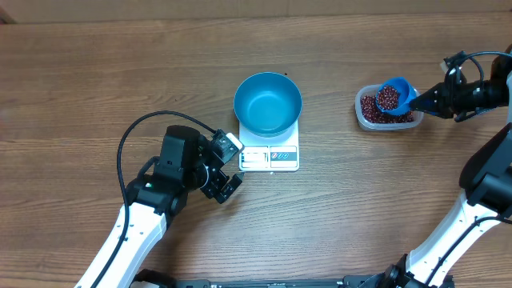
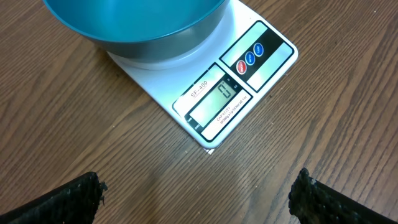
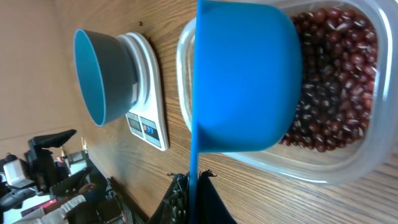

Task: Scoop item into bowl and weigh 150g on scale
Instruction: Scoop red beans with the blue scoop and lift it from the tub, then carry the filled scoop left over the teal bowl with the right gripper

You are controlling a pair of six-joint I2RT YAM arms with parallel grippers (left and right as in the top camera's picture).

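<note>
The wood-grain table (image 1: 80, 80) carries a white scale (image 1: 270, 158) at centre, with the blue bowl (image 1: 267, 104) seated on it. The clear tub (image 1: 364, 120) of red-brown beans (image 1: 370, 106) stands well apart, with open wood between. The right gripper (image 1: 428, 100) clamps the blue scoop (image 1: 394, 94) by its handle, loaded, above the tub. The left gripper (image 1: 234, 166) is released, jaws wide, beside the scale's front-left corner. Only the left wrist view resolves the display panel (image 2: 214, 102).
</note>
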